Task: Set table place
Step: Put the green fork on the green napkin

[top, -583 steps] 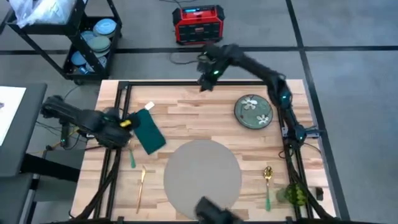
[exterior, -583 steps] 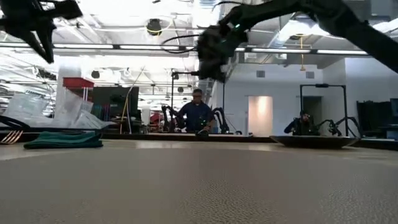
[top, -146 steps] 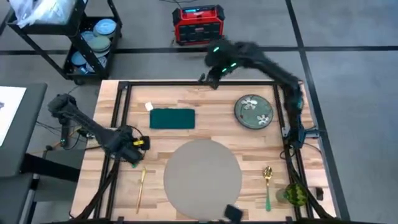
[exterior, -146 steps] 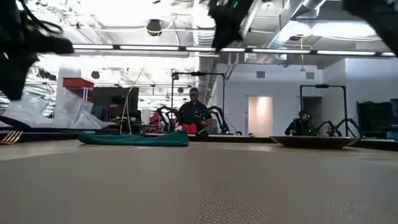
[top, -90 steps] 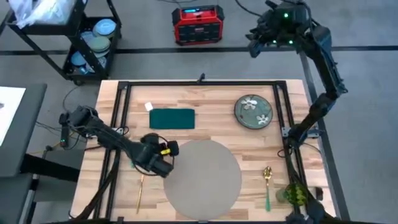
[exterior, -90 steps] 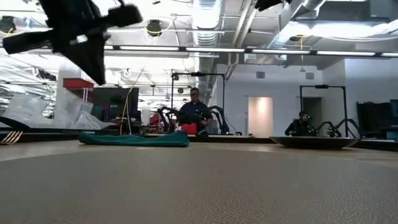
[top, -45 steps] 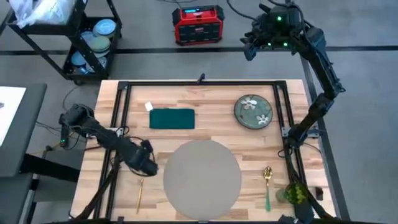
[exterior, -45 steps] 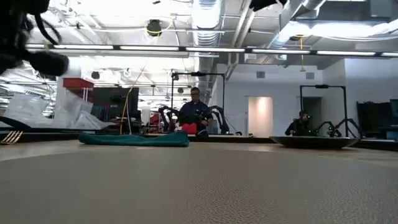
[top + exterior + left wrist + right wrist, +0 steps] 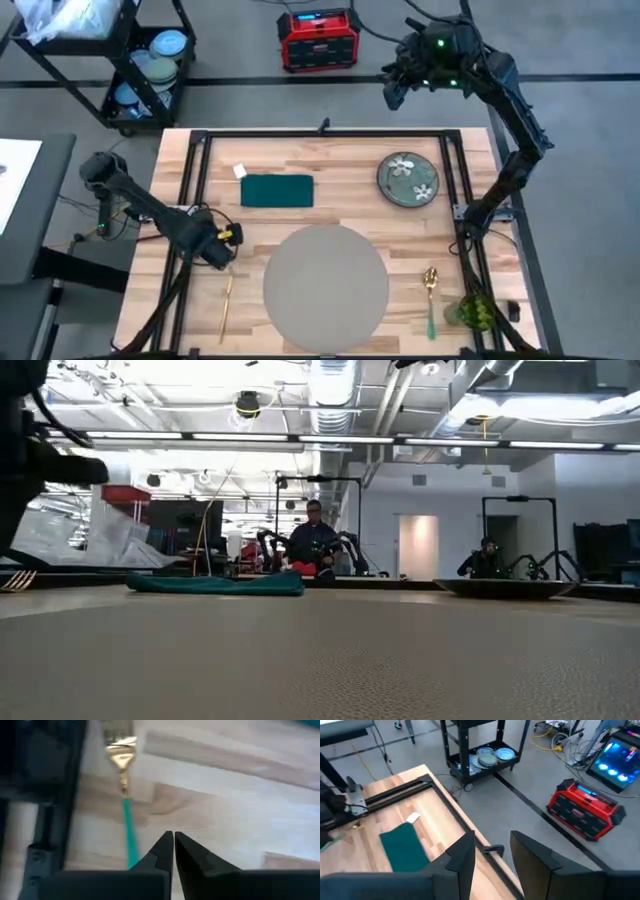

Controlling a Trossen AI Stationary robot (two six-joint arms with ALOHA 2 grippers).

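Observation:
The round grey placemat [image 9: 325, 280] lies on the wooden table [image 9: 330, 160], near its front edge. A fork with gold tines [image 9: 121, 750] and a green handle [image 9: 130, 835] lies left of the placemat. My left gripper [image 9: 220, 253] is shut and hovers over the table beside the fork's handle, its fingertips [image 9: 173, 839] to one side of it. My right gripper [image 9: 393, 88] is open and held high beyond the table's far edge, its fingers [image 9: 462, 855] empty. A dark green napkin [image 9: 277, 190] and a flowered plate [image 9: 408, 180] lie flat on the far half.
A gold spoon with a green handle [image 9: 430, 295] and a green glass [image 9: 474, 313] sit right of the placemat. A small white tag [image 9: 239, 171] lies by the napkin. A black cart of dishes [image 9: 150, 65] and a red box [image 9: 318, 38] stand beyond the table.
My left gripper has drawn back from the placemat's left edge toward the table's left edge and now hangs over the fork's handle. My right gripper has shifted a little to the left, beyond the far edge. Napkin, plate and placemat have stayed put.

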